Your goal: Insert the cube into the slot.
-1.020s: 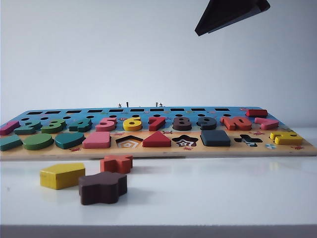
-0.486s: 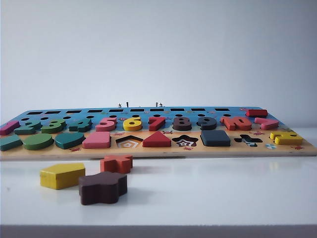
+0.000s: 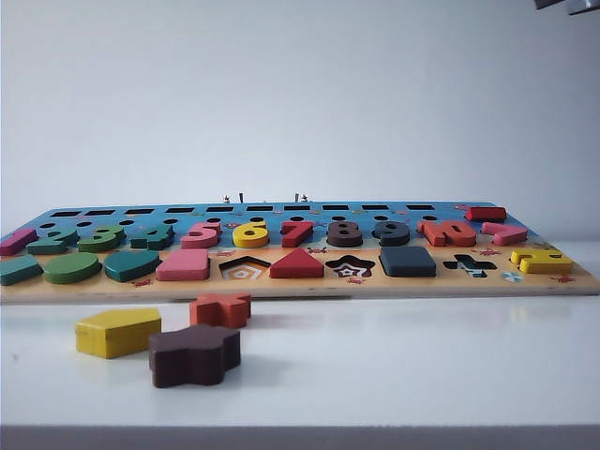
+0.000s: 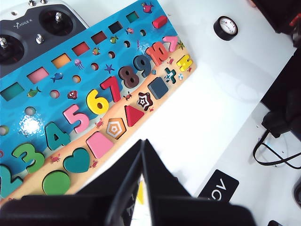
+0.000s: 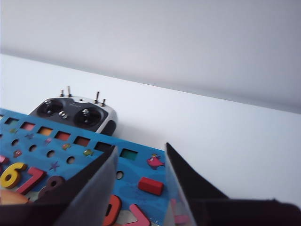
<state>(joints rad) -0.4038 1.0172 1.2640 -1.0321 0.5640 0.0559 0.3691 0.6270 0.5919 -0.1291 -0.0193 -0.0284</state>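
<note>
Cube (image 3: 408, 261) sits flat in its slot on the puzzle board (image 3: 300, 286) near the front edge. Left gripper (image 4: 142, 162) is pressed together, empty; right gripper (image 5: 141, 188) (raised above the board's far corner) is spread, empty.

So the puzzle board (image 3: 300, 281) lies flat on the white table (image 3: 422, 366), and the cube (image 3: 408, 261) already sits in its slot between the star recess (image 3: 351, 268) and the cross recess (image 3: 470, 265). Out front, off the board: yellow pentagon block (image 3: 117, 333), orange cross block (image 3: 221, 308), brown flower block (image 3: 194, 354).
</note>
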